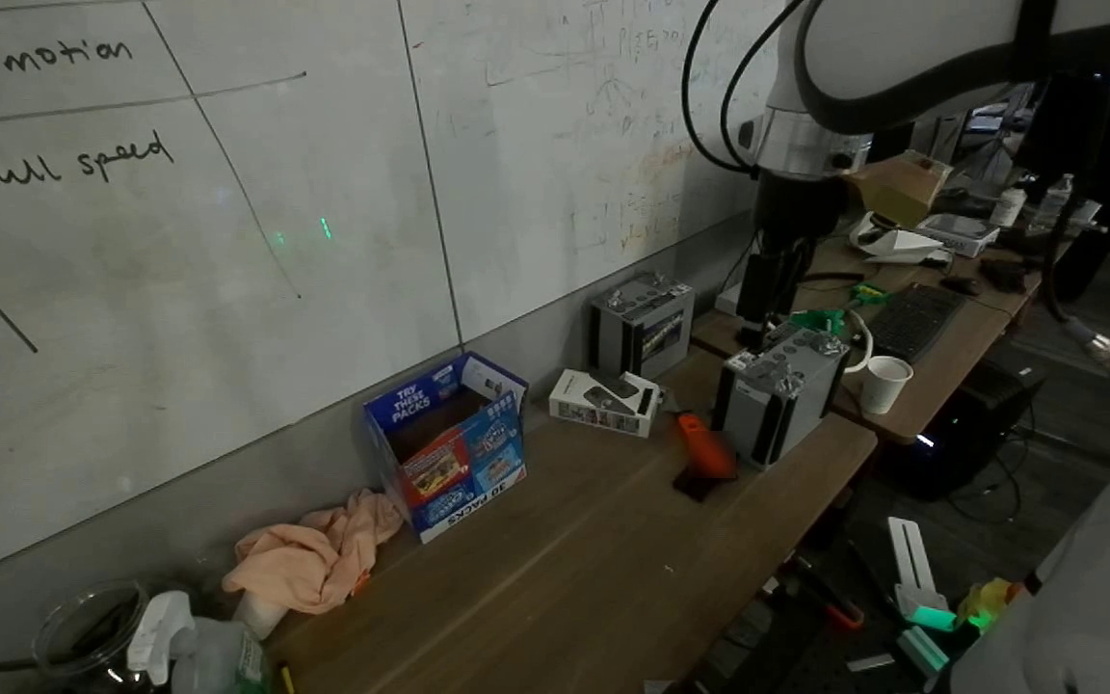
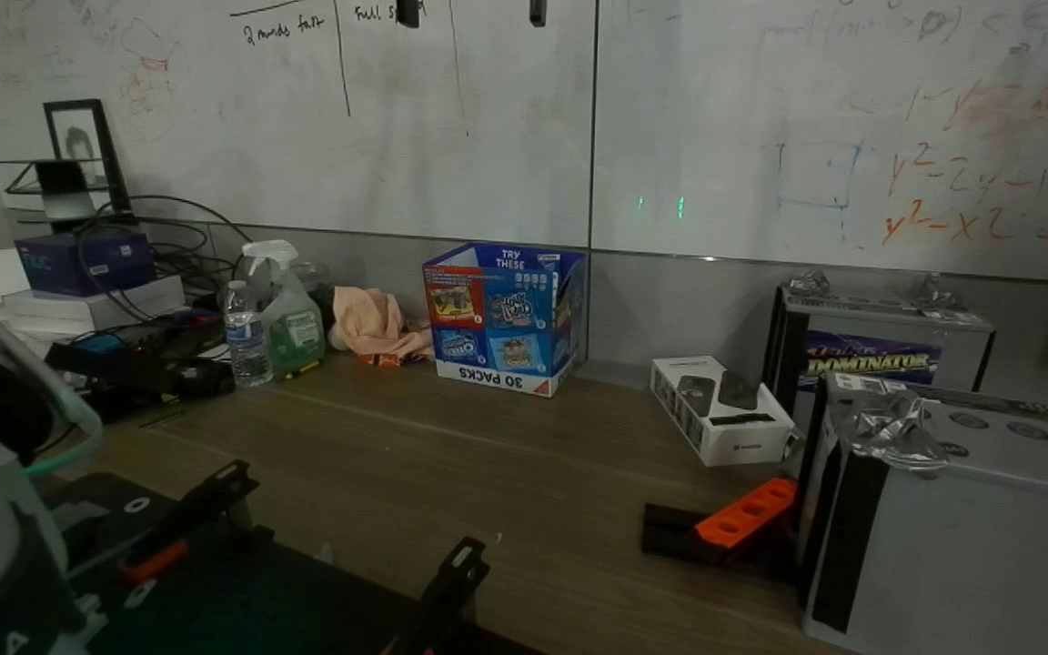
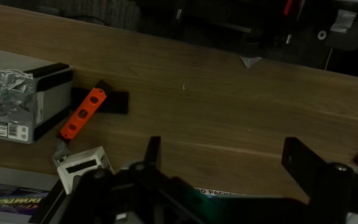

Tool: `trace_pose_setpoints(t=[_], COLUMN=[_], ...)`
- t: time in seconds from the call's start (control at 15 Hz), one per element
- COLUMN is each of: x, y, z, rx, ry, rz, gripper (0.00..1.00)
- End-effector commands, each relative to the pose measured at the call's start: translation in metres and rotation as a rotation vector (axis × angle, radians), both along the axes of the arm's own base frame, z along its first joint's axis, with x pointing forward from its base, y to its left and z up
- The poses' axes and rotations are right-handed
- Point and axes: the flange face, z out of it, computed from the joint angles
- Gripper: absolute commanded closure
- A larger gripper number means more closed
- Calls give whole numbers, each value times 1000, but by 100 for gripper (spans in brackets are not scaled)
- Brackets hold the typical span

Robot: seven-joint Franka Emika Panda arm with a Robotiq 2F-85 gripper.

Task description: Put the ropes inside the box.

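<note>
Blue and open-topped, the snack box [image 2: 501, 323] stands on the wooden table [image 2: 451, 455] below the whiteboard [image 2: 715, 136], a peach cloth [image 2: 374, 323] just beside it and a white carton [image 2: 720, 414] on its other side. Over the table, the gripper [image 3: 222, 140] points downward, its fingers [image 3: 300, 165] spread wide apart.

In an exterior view the blue, open-topped cardboard snack box [image 1: 454, 465] stands on the brown wooden tabletop [image 1: 555, 549], between seven and eight o'clock from the view's middle, its red-and-blue printed front facing five; the white strip along its bottom reads "30 PACKS" upside down. In the wrist view only a sliver shows, toward five o'clock
</note>
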Motion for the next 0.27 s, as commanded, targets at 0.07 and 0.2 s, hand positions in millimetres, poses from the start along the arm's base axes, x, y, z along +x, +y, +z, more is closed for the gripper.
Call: trace_pose_setpoints(t=[0.07,0.2], x=[-2,-3], y=[0,0], z=[-2,-3], rx=[0,0], ry=[4,5], rz=[-1,-1], gripper=[0,0])
